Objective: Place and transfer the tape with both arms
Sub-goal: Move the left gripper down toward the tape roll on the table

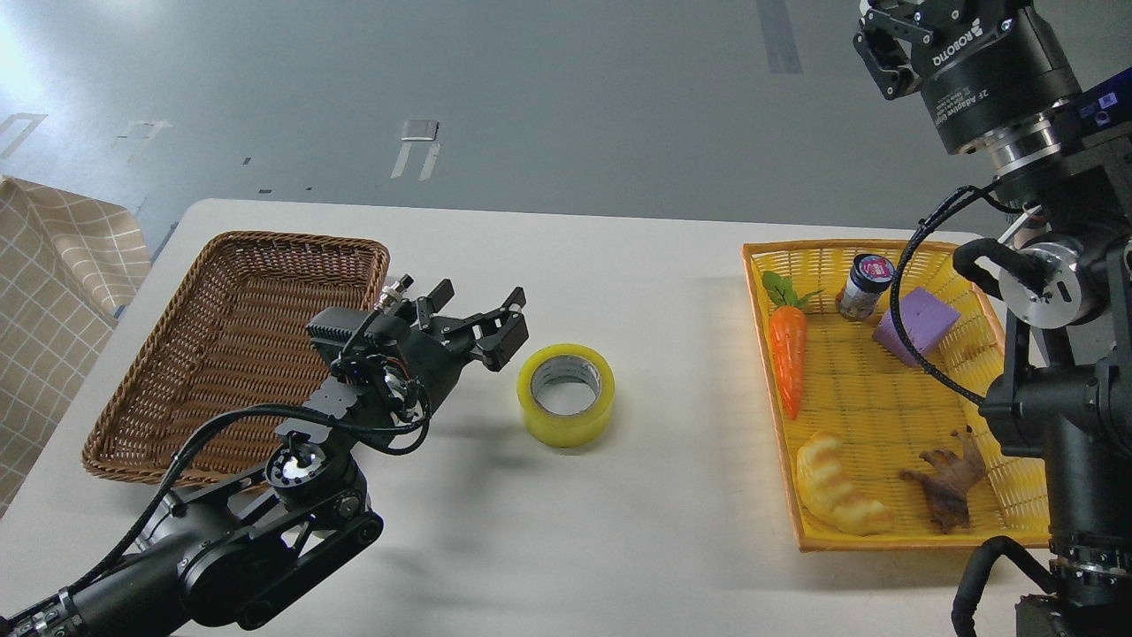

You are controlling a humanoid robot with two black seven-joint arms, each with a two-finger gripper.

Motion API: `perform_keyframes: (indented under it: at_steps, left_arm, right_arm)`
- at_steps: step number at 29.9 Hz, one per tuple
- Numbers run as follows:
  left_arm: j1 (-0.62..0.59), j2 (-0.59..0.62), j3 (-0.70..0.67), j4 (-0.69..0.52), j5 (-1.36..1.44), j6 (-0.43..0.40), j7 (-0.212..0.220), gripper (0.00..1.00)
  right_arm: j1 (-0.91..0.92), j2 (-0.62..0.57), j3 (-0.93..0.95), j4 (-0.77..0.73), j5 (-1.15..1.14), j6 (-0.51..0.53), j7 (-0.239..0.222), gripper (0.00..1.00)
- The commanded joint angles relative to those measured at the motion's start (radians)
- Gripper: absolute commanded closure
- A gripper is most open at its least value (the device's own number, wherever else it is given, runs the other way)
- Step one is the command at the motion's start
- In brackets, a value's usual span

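Observation:
The tape (566, 428), a thick yellow roll with a grey-white core, lies flat on the white table (619, 548) near its middle. My left gripper (480, 315) is open and empty, low over the table just left of the tape, with its fingers pointing to the back right, past the roll and not touching it. My right gripper (887, 46) is raised high at the top right, above the yellow basket, far from the tape. Its fingers are partly cut off by the view's top edge.
An empty brown wicker basket (168, 389) stands at the left. A yellow basket (884, 541) at the right holds a carrot (788, 354), a small jar (865, 285), a purple block (920, 324), a croissant (836, 485) and a brown toy animal (948, 478).

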Motion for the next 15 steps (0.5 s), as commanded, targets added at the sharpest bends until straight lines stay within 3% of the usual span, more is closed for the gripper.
perform_keyframes:
  at_steps: [1,8,15]
  left_arm:
    - [0.0,-0.027,-0.01,-0.003,-0.038,0.0,-0.002,0.02]
    - [-0.014,-0.052,0.012,0.008,-0.018,-0.046,0.001,0.02]
    - [-0.056,-0.078,0.013,0.129,0.025,-0.046,0.001,0.02]
  right_arm:
    - [-0.001,0.0,-0.002,0.001,-0.001,0.0,-0.002,0.0]
    - [-0.007,0.0,-0.003,-0.003,-0.001,0.001,-0.002,0.0]
    - [-0.007,0.0,-0.002,-0.018,-0.001,0.001,0.0,0.0]
